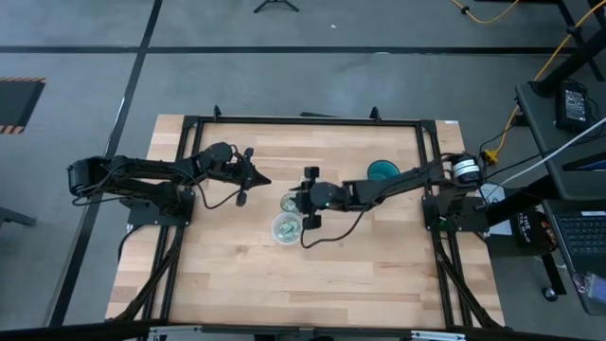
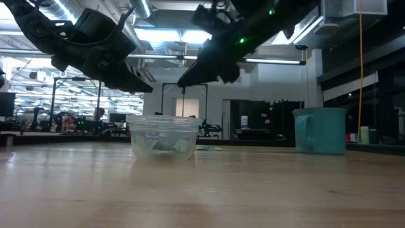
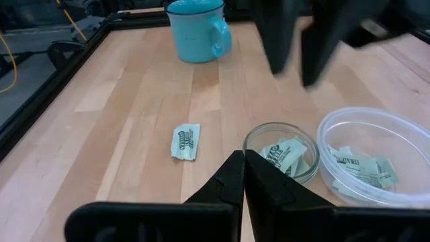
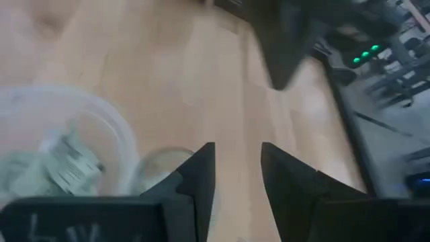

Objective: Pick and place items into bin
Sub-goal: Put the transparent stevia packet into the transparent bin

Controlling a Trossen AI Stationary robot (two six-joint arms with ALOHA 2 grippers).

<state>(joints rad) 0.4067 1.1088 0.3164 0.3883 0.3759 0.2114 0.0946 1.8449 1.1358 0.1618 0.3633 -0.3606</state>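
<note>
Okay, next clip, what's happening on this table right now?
Two arms are sorting small packets into clear containers. The right gripper hangs above the containers with its jaws open and empty. Packets already lie in the large clear bin and the small glass bowl. One packet lies loose on the table. The left gripper waits shut nearby.

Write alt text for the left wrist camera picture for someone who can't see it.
The left gripper, fingers shut and empty, points across a wooden table at one loose packet, a small glass bowl and a larger clear plastic bowl, both holding packets. A teal mug stands beyond; the right gripper hangs above.
</note>
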